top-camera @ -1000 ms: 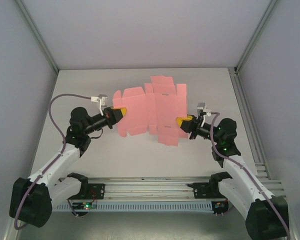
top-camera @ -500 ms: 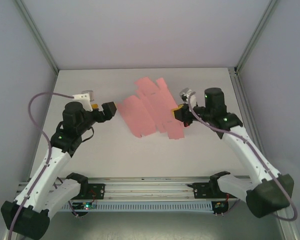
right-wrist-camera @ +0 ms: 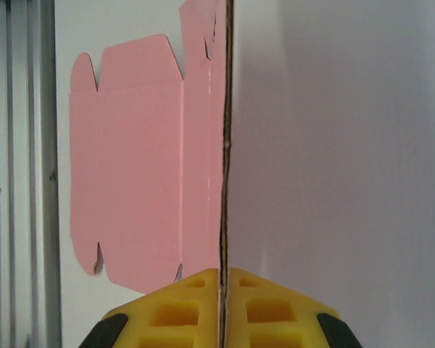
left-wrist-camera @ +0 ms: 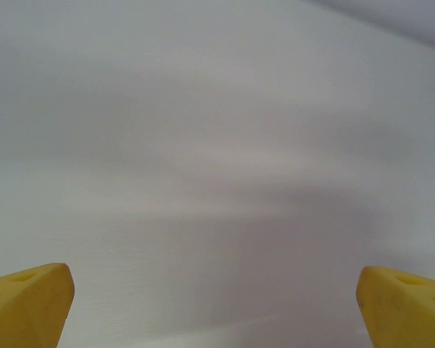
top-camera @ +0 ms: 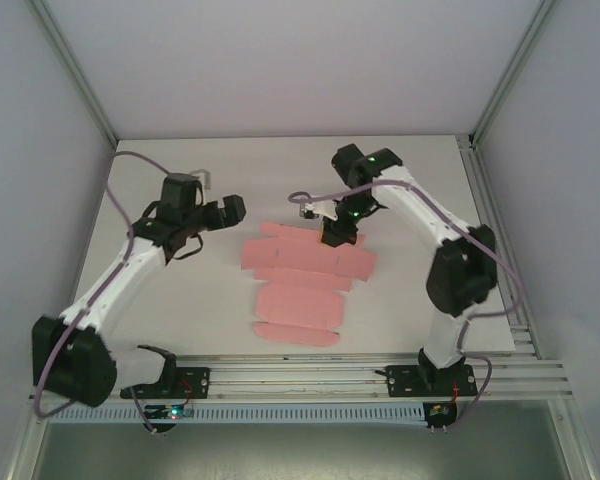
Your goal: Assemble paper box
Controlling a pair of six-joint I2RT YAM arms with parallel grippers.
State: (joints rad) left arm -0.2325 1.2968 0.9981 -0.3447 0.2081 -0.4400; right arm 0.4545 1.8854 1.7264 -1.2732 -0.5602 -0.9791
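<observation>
The paper box (top-camera: 305, 285) is an unfolded pink card sheet with several flaps, lying mid-table and bent along a crease. My right gripper (top-camera: 335, 235) is shut on its far edge. In the right wrist view the card (right-wrist-camera: 141, 167) runs edge-on from between the yellow fingertips (right-wrist-camera: 174, 312), its pink face spreading left. My left gripper (top-camera: 232, 209) hovers left of the sheet, apart from it. In the left wrist view its yellow fingertips (left-wrist-camera: 25, 301) stand wide open over bare table, with nothing between them.
The white table (top-camera: 180, 310) is walled by grey panels. A metal rail (top-camera: 310, 375) runs along the near edge by the arm bases. A slotted strip (top-camera: 495, 230) borders the near side.
The right arm swung far over the table and turned the sheet, which now lies lower and nearer the front. The left gripper let go, sank and drew back left.
</observation>
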